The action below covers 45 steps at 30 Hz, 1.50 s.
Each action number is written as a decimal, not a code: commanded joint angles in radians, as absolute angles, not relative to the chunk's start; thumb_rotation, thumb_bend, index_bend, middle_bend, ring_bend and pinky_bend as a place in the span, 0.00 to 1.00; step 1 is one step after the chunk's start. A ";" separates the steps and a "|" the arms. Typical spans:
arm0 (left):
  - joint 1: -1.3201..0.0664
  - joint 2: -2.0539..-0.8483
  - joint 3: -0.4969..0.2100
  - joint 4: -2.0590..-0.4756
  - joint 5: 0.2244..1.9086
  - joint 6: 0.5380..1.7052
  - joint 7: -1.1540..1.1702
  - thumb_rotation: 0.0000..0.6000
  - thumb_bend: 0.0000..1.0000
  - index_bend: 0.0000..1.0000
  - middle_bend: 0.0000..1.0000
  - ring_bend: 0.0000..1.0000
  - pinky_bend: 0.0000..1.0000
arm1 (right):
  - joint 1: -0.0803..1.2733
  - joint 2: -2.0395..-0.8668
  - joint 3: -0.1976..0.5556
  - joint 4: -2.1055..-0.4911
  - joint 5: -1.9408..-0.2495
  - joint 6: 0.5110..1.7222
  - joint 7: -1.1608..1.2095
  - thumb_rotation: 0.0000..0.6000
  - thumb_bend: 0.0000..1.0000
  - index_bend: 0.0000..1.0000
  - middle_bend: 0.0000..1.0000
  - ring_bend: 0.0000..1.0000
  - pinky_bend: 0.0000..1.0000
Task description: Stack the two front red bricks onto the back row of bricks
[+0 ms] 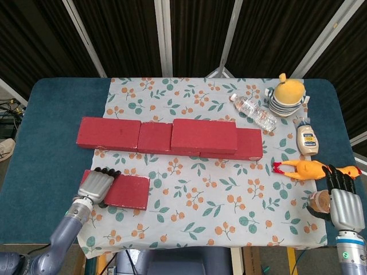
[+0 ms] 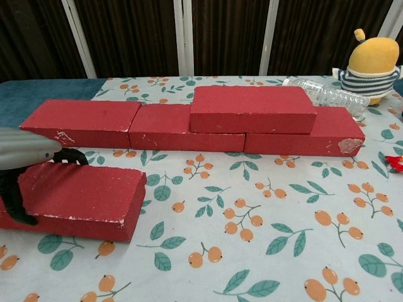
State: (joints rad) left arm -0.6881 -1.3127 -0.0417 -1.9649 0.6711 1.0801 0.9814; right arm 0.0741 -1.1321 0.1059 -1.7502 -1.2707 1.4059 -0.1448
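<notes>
The scene is lit evenly and brightly from above. Only soft, short shadows are cast beneath the red rectangular bricks (image 2: 252, 108). Both views are rendered sharply; the dark curtained backdrop (image 1: 195, 28) is left dim.

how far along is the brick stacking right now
About halfway. One red brick already sits on top of the back row, straddling two of its bricks. The left hand grips the left end of the second front brick, which is still on the cloth. It is not yet on the row. The right hand rests near the table's front edge.
</notes>
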 commanded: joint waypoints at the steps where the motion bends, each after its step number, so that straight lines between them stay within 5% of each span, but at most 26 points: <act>1: -0.741 -1.248 -0.065 -2.004 0.639 1.031 0.980 1.00 0.00 0.25 0.37 0.26 0.26 | 0.076 -1.133 0.107 -1.749 -1.265 1.402 -0.149 1.00 0.06 0.00 0.00 0.00 0.00; 8: -0.873 -1.089 -0.167 -2.079 0.519 0.963 0.952 1.00 0.00 0.26 0.36 0.28 0.26 | 0.083 -1.142 0.120 -1.741 -1.224 1.389 -0.168 1.00 0.06 0.00 0.00 0.00 0.00; 14: -1.000 -1.018 -0.234 -1.985 0.382 0.837 0.903 1.00 0.00 0.27 0.35 0.28 0.26 | 0.094 -1.155 0.138 -1.732 -1.172 1.377 -0.197 1.00 0.06 0.00 0.00 0.00 0.00; 29: -1.078 -1.185 -0.187 -1.580 0.470 0.790 0.766 1.00 0.00 0.26 0.34 0.28 0.25 | 0.100 -1.159 0.148 -1.731 -1.134 1.369 -0.211 1.00 0.06 0.00 0.00 0.00 0.00; 45: -1.136 -1.279 -0.147 -1.435 0.484 0.723 0.683 1.00 0.00 0.26 0.32 0.28 0.23 | 0.099 -1.154 0.150 -1.720 -1.140 1.368 -0.177 1.00 0.06 0.00 0.00 0.00 0.00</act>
